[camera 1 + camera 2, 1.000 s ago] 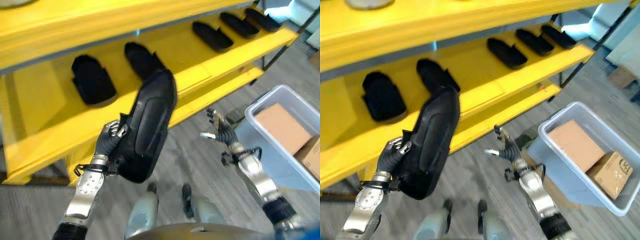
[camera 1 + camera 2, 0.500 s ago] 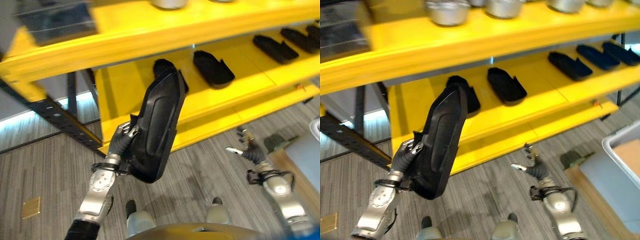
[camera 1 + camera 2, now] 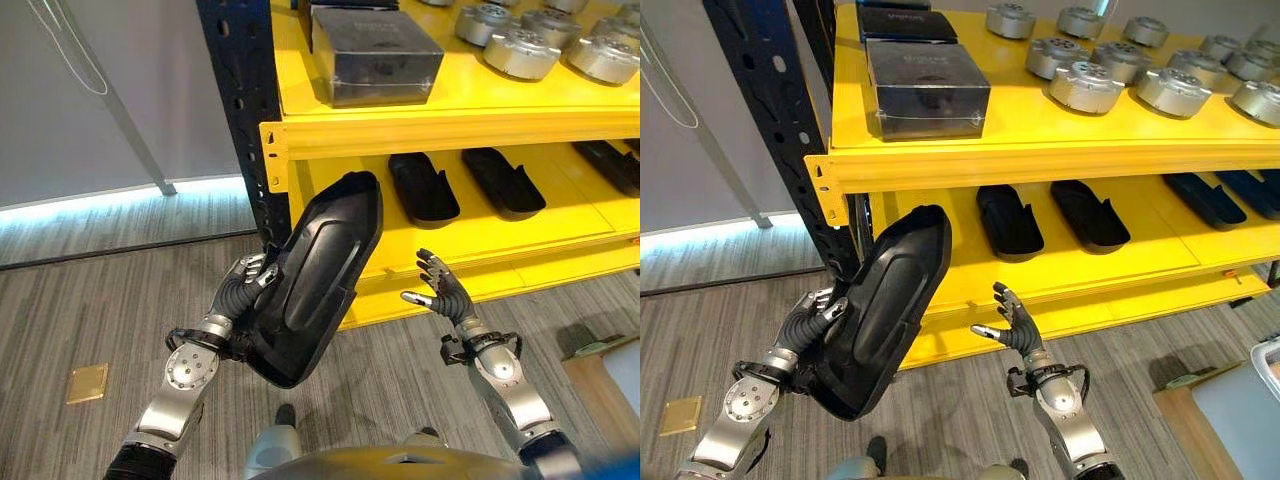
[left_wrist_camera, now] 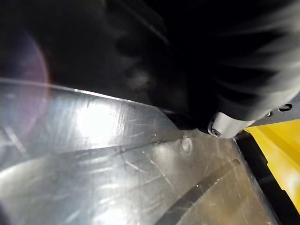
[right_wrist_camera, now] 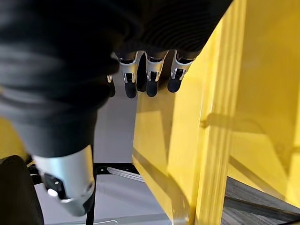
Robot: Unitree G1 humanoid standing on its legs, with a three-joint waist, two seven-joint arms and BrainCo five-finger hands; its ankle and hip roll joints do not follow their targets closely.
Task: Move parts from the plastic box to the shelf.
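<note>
A large black moulded part (image 3: 320, 275) stands tilted upright in my left hand (image 3: 243, 291), whose fingers curl round its lower left edge. It hangs in front of the left end of the yellow shelf (image 3: 450, 130), below the upper level's front beam. Its glossy surface (image 4: 117, 164) shows close up in the left wrist view. My right hand (image 3: 437, 290) floats to the right of the part, with straight fingers (image 5: 147, 84) spread and nothing in it, near the lower shelf's front edge (image 5: 220, 122).
Two similar black parts (image 3: 423, 187) (image 3: 503, 182) lie on the lower level, with more further right. The upper level carries black boxes (image 3: 375, 45) and several round silver parts (image 3: 520, 50). A dark upright post (image 3: 245, 100) marks the shelf's left end. A pale box corner (image 3: 1270, 355) shows at the right.
The camera has swung left and up: the plastic box has slid out to the right and the upper level has come into sight. My left hand still holds the part; the right stays open.
</note>
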